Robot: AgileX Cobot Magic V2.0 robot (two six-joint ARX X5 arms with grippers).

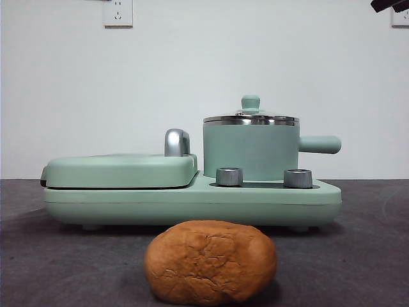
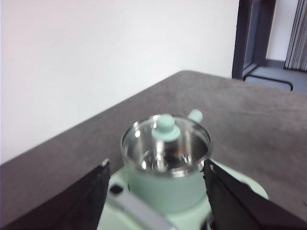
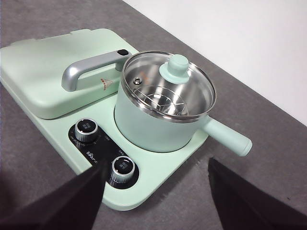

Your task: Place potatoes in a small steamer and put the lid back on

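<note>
On steamer, lid

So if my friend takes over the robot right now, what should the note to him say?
Left hand: open, empty, raised off to the left of the small steamer, pointing towards it.
Right hand: open, empty, up above the cooker's knob side.
The lid is on the steamer, knob up; a wire rack shows through the glass.
The potato lies on the table in front of the cooker, untouched.
Done: nothing yet.
Left: take the lid off, put the potato in the steamer, put the lid back.
</note>
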